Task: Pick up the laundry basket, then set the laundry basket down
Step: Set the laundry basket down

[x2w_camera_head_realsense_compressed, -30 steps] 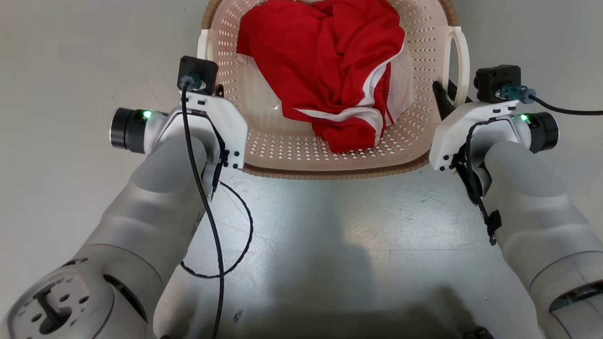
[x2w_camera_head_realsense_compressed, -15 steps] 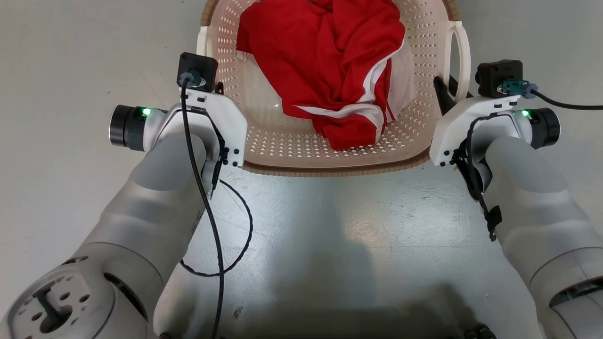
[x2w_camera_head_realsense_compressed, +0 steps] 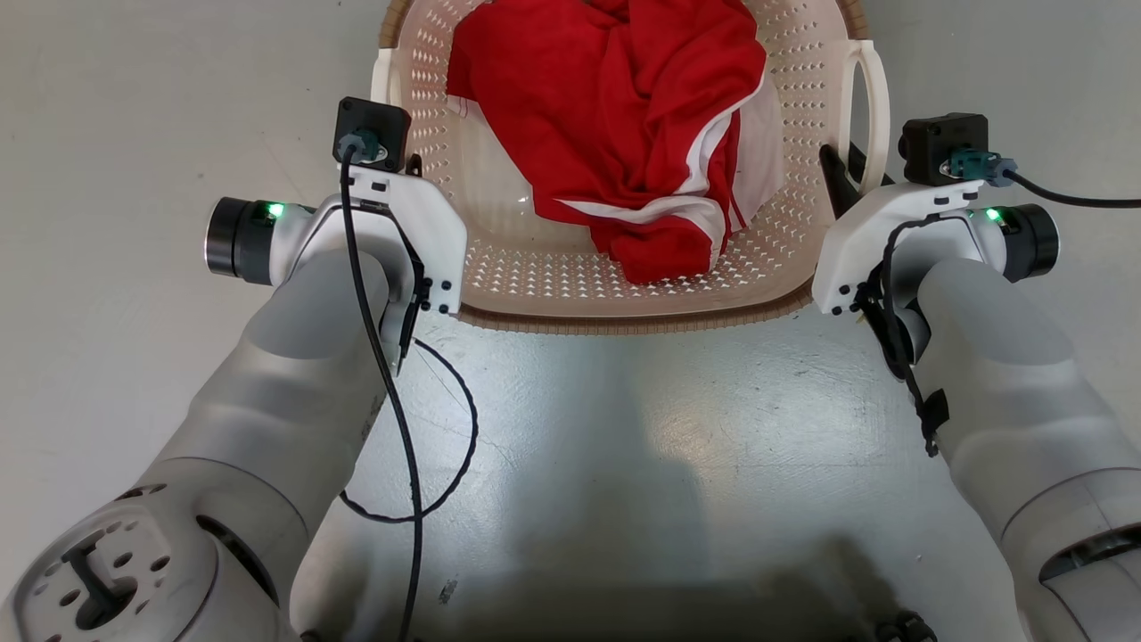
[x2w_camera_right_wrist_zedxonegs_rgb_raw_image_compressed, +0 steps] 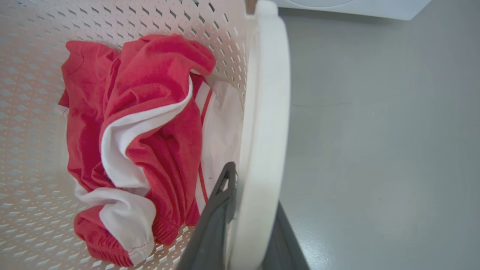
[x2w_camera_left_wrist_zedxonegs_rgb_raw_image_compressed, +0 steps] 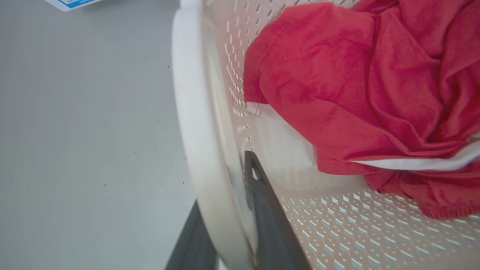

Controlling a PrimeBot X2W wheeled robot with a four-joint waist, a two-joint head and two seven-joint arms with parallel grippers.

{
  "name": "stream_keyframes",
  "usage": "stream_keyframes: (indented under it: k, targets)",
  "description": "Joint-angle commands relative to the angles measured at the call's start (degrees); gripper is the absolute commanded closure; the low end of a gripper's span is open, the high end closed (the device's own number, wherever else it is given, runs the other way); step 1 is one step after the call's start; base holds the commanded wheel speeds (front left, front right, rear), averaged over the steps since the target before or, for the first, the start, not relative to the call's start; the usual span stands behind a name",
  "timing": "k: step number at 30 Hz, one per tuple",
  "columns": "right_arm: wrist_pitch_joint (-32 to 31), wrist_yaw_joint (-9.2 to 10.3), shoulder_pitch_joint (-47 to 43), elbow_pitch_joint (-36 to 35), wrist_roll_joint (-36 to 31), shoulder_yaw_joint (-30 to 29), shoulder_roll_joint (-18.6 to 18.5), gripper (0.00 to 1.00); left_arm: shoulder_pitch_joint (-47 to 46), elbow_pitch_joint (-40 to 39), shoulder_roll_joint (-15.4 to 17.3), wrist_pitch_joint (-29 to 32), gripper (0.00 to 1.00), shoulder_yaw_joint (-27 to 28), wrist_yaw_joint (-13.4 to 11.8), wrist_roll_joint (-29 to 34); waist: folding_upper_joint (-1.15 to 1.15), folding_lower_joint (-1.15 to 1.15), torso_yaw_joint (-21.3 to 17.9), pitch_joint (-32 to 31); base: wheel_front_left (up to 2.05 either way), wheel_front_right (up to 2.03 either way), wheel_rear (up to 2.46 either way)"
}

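Cream laundry basket (x2w_camera_head_realsense_compressed: pixel 624 314) is framed at 12 o'clock in head view, red garment (x2w_camera_head_realsense_compressed: pixel 624 134) inside. Left wrist view: left gripper (x2w_camera_left_wrist_zedxonegs_rgb_raw_image_compressed: pixel 225 195) jaws are clamped across its white handle (x2w_camera_left_wrist_zedxonegs_rgb_raw_image_compressed: pixel 191 112). Right wrist view: right gripper (x2w_camera_right_wrist_zedxonegs_rgb_raw_image_compressed: pixel 255 195) jaws are clamped across the other handle (x2w_camera_right_wrist_zedxonegs_rgb_raw_image_compressed: pixel 266 93).

Looks like a laundry area, plain and utilitarian: a bare, glossy grey floor (x2w_camera_head_realsense_compressed: pixel 642 419), a perforated laundry basket (x2w_camera_head_realsense_compressed: pixel 570 276) holding a red-and-white garment (x2w_camera_head_realsense_compressed: pixel 624 116), and the white base of an appliance (x2w_camera_right_wrist_zedxonegs_rgb_raw_image_compressed: pixel 356 5) beyond.
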State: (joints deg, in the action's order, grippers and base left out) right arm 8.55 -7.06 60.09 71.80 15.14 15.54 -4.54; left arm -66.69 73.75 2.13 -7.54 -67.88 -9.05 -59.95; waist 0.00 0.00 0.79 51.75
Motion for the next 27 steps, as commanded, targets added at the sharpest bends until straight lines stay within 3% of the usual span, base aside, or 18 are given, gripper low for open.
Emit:
stream_keyframes:
  k: [1,9,10,11,12,16,27]
  targets:
    - [0.27,-0.43,-1.57,-0.62,-0.51,1.17,1.67,1.0,-1.12,-0.02,0.76,0.23,1.0,-0.05,0.15,0.24,0.0,0.0,0.0,-0.03,0.0,0.0,0.0]
    - [-0.37,-0.43,-1.69,-0.32,-0.08,1.15,1.67,1.0,-1.04,0.06,0.76,1.1,1.0,-0.31,0.51,0.02,0.0,0.0,-0.05,0.04,0.0,0.0,0.0]
    - [-0.49,-0.43,-1.71,-0.26,0.12,1.06,1.67,0.91,-1.02,0.07,0.76,1.28,1.0,-0.14,0.55,-0.24,0.0,0.0,-0.04,0.08,0.0,0.0,0.0]
    - [-0.51,-0.43,-1.72,-0.22,0.24,1.07,1.67,0.52,-0.97,0.07,0.76,1.26,0.64,0.19,0.56,-0.63,0.0,0.0,-0.04,0.11,0.0,0.0,0.0]
    - [-0.64,-0.43,-1.77,-0.15,0.34,1.11,1.67,0.0,-0.94,0.07,0.76,1.35,0.0,0.29,0.49,-0.81,0.0,0.0,-0.01,0.12,0.0,0.0,0.0]
    - [0.21,-0.43,-1.9,-0.11,0.44,1.25,1.67,0.0,-0.98,0.09,0.75,0.74,0.0,0.42,-0.95,-1.05,0.0,0.0,0.09,0.15,0.0,0.0,0.0]
    - [2.28,-0.43,-1.33,0.19,0.74,1.17,1.67,0.0,-0.71,0.11,0.75,-0.23,0.0,0.69,-1.83,-1.87,0.0,0.0,0.24,-0.81,0.0,0.0,0.0]
